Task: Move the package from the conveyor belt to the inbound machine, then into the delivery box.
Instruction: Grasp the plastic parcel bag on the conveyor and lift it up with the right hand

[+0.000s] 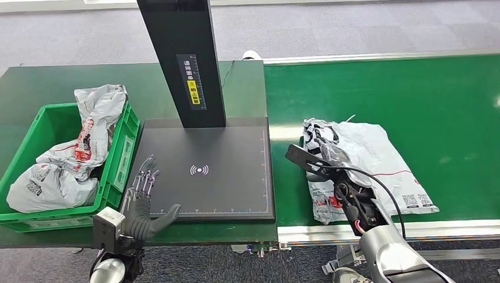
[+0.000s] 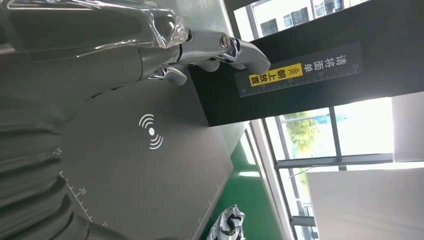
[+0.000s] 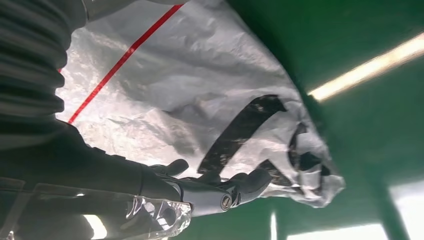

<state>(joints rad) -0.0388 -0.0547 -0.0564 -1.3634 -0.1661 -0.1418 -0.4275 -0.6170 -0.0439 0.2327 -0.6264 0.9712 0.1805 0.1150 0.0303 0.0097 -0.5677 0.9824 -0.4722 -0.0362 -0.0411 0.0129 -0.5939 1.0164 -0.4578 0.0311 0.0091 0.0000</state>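
Observation:
A grey plastic package point(image 1: 377, 159) with red lines and black print lies flat on the green conveyor belt point(image 1: 413, 94). My right hand point(image 1: 330, 165) reaches over its left part, and in the right wrist view the fingers point(image 3: 235, 190) lie against the crinkled package point(image 3: 200, 90) without closing around it. My left hand point(image 1: 144, 194) hovers open, fingers spread, over the front left corner of the black inbound machine pad point(image 1: 224, 177). In the left wrist view the left hand point(image 2: 200, 50) holds nothing above the pad point(image 2: 150, 165).
The machine's black column point(image 1: 183, 59) rises from the back of the pad. A green delivery crate point(image 1: 121, 153) stands left of the pad, holding several grey bags point(image 1: 65, 171). The belt's metal front rail point(image 1: 448, 229) runs below the package.

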